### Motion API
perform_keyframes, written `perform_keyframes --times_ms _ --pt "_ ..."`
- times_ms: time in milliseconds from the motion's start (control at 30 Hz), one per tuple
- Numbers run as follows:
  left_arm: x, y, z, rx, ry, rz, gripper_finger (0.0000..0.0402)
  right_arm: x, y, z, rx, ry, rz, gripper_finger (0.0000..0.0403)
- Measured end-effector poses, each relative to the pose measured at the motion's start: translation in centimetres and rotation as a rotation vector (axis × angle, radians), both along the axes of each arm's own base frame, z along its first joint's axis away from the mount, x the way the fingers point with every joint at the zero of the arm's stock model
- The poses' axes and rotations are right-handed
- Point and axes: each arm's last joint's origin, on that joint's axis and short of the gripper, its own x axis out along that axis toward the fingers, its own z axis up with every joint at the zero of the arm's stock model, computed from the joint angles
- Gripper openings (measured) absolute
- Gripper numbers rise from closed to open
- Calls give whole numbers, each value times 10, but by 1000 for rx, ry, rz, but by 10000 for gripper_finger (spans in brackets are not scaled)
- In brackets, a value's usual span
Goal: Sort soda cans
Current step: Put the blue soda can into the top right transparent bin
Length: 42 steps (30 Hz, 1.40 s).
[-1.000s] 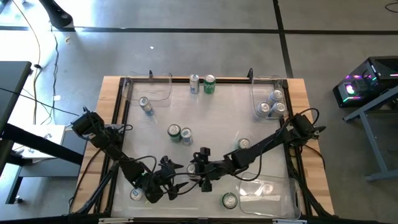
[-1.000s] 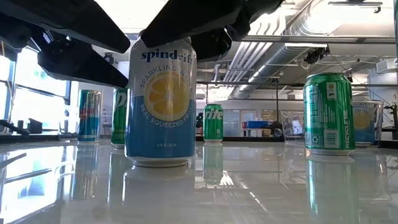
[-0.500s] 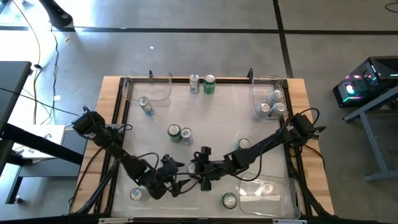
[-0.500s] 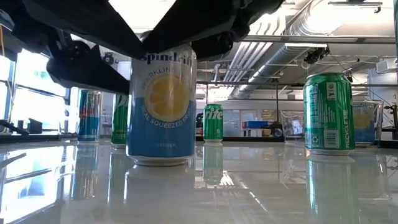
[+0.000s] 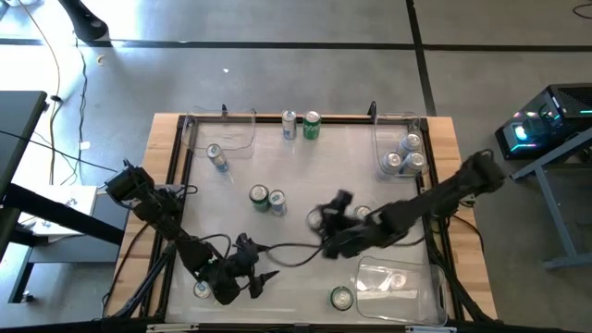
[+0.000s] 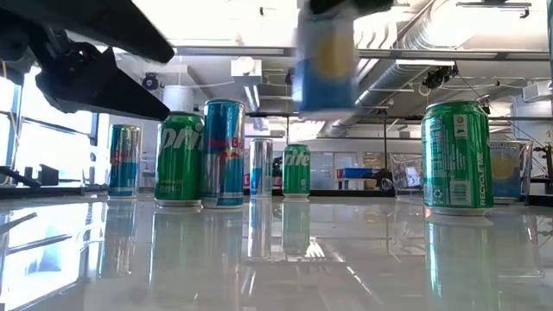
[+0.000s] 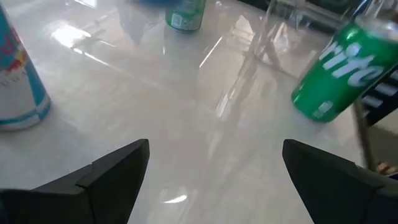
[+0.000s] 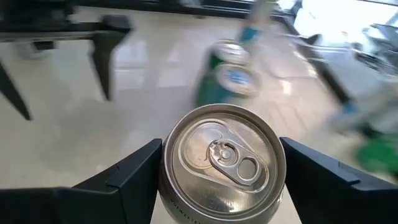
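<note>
A blue soda can (image 8: 221, 158) with a silver top hangs above the table, blurred in the low view (image 6: 327, 60), with my right gripper (image 5: 320, 222) shut on it near the table's middle. My left gripper (image 7: 214, 177) stands open low at the near left (image 5: 255, 282), nothing between its fingers. Ahead of it stand a green can (image 7: 342, 74) and a blue can (image 7: 18, 87), each on its base. More cans stand on the table: a green and blue pair (image 5: 267, 198), one (image 5: 363, 215), one (image 5: 341, 298), and one (image 5: 202, 289) by my left arm. My right gripper pinches the can's upper body just under the top rim (image 8: 169, 186) between its two fingers (image 8: 134, 171), one on each side. The fingers come slanting down from the table's right side. The can stays upright, top up, lifted clear of the table.
A clear bin (image 5: 400, 139) at the far right holds several cans. Another clear bin (image 5: 222, 131) stands at the far left and a third (image 5: 393, 282) at the near right. Two cans (image 5: 301, 125) stand at the far edge, one (image 5: 216, 157) by the far-left bin.
My right gripper has shut on the blue can and raised it off the table, carrying it up and toward the table's right and far side. The can has stayed upright. The cans behind it now show in the low view.
</note>
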Motion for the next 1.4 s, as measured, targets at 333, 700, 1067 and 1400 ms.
perform_keyframes --times_ms 333,700,1067,1400 --pt "6 13 -4 16 64 20 365 -89 -95 73 -51 -24 -355 276" --pt "7 14 -4 2 64 29 365 -180 -179 71 -82 -83 -741 276" --pt "8 14 -4 30 72 14 365 -186 -220 3 40 -148 -842 276" --pt "13 22 -5 38 78 37 365 -181 -253 -23 99 20 -893 276"
